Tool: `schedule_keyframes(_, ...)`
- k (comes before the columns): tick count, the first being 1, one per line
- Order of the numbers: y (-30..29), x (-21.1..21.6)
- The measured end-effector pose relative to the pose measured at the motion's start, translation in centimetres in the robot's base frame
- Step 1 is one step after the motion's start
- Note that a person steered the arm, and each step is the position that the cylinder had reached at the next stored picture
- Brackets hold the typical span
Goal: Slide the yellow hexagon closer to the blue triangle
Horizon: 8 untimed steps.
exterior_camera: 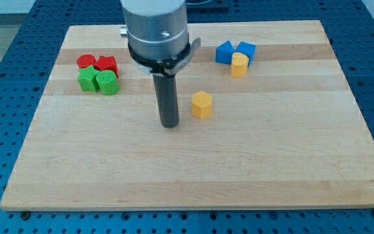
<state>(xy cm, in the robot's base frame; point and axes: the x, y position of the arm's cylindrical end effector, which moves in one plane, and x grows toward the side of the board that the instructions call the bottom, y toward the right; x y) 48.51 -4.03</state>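
- My tip (170, 125) rested on the wooden desk (193, 169), at the end of a straight dark rod hanging from the grey cylinder of my arm (155, 29).
- I carried no jaws; the rod alone ended my arm, so there was nothing to stand apart or together.
- The yellow hexagon (202, 104) was taken as the landmark. It stood upright near the desk's middle, just to the view's right of my tip and apart from it, with a narrow gap between.
- The blue triangle (224, 52) lay toward the view's top of the hexagon and slightly to the view's right, well apart from it.
- A blue block (246, 50), shape unclear, sat just beside the triangle on its view's right.
- A second yellow block (239, 64), rounded in shape, touched the two blue pieces from the view's bottom, between them and the hexagon.
- Far to the view's left and somewhat toward the top of the hexagon, two red blocks (98, 63) and two green blocks (99, 81) formed a tight cluster, reds above greens.
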Motion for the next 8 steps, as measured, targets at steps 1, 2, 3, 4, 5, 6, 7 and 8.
schedule_keyframes(1,4.3,-1.3)
schedule_keyframes(2,3.6,-8.1)
schedule_keyframes(3,2.5,-12.2)
schedule_keyframes(4,2.0,-10.5)
schedule_keyframes(5,1.4,-6.6)
schedule_keyframes(6,3.1,-4.6)
schedule_keyframes(7,3.7,-6.3)
schedule_keyframes(8,3.7,-10.4)
